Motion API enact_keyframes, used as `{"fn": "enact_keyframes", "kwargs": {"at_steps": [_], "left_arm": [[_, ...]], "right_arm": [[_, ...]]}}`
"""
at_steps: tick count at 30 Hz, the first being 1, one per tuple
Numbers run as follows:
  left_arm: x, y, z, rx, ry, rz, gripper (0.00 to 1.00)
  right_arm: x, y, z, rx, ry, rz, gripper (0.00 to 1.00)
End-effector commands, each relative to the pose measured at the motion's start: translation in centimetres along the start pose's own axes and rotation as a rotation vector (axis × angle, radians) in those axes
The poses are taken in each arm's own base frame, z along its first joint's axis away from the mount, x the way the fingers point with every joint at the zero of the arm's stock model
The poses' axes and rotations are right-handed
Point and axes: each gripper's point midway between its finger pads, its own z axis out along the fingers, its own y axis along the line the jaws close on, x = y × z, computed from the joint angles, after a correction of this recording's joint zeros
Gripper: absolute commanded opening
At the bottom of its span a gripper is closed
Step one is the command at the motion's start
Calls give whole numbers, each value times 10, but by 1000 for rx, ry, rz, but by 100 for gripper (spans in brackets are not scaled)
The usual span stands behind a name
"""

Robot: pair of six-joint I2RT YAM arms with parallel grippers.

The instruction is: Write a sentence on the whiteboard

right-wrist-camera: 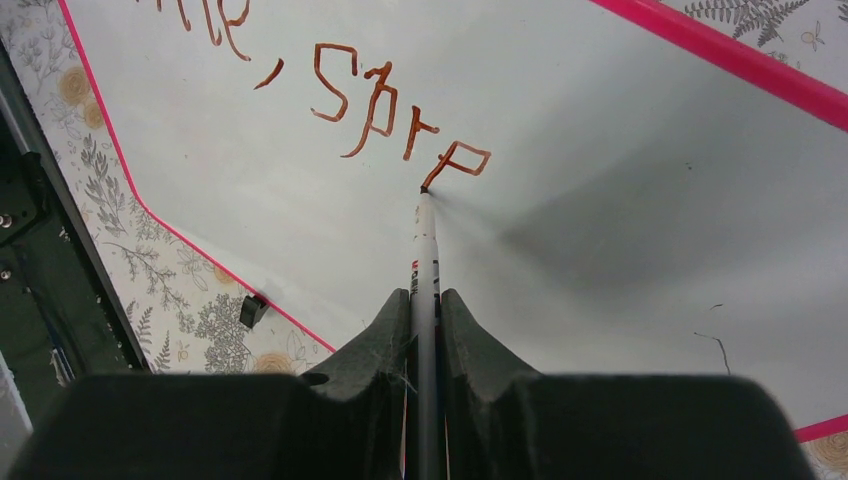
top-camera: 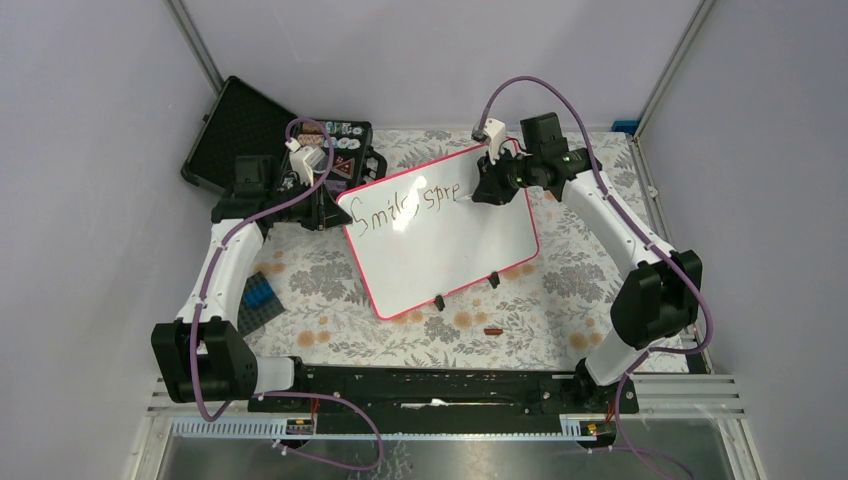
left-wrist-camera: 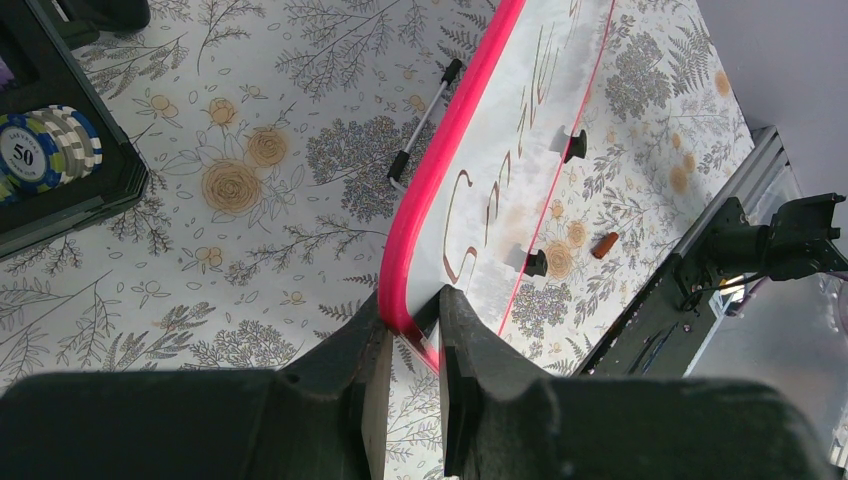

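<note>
Standing by the table, I am watching the right gripper point(right-wrist-camera: 425, 300) clenching a slim white marker point(right-wrist-camera: 426, 245) between its black fingers. The tip is pressing on the large, glossy, pink-rimmed whiteboard point(right-wrist-camera: 620, 210) at the foot of the last letter, while the left gripper point(left-wrist-camera: 412, 315) is pinching the board's left-hand corner by its rim, just beside the capital S. What is worrying me is that corner hold: it is a narrow bite on a slick edge, and if the marker is pushing sideways too hard the board may be swivelling out of the jaws and skewing the line. The marker is also leaning low across the surface (a shallow angle, to my eye), so too little pressure could be leaving gaps in the strokes, and too much could be driving the pen back through the fingers. The board itself is tilted up askew over the floral tablecloth point(top-camera: 560, 290), mid-table between the two arms, with two small black clip feet point(top-camera: 440, 301) on its near edge and an open black case point(top-camera: 240, 130) lying beyond its left corner. The dark handwritten sentence point(top-camera: 415, 205) is reading "Smile, spre" along the far edge, thin and slightly wobbly, looking reddish-brown up close. Most of the white face below it is showing bare and catching the light.
</note>
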Motion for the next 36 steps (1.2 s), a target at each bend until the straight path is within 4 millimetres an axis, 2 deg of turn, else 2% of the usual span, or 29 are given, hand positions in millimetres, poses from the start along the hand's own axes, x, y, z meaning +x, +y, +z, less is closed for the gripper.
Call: {"fn": "enact_keyframes", "kwargs": {"at_steps": [1, 14, 23, 26, 31, 36], "left_arm": [[-14, 9, -2, -60, -40, 115, 0], [-14, 9, -2, -61, -41, 116, 0], [-13, 9, -2, -61, -40, 116, 0], [-13, 9, -2, -60, -39, 116, 0], [-12, 9, -2, -61, -40, 116, 0], [-13, 8, -2, -61, -40, 119, 0]], "right_arm": [[-7, 0, -5, 34, -20, -40, 0], [-14, -20, -20, 98, -36, -52, 0], [-24, -23, -28, 113, -55, -58, 0], [-26, -17, -30, 83, -58, -57, 0], [-33, 7, -42, 9, -98, -69, 0], [-29, 9, -48, 18, -97, -66, 0]]}}
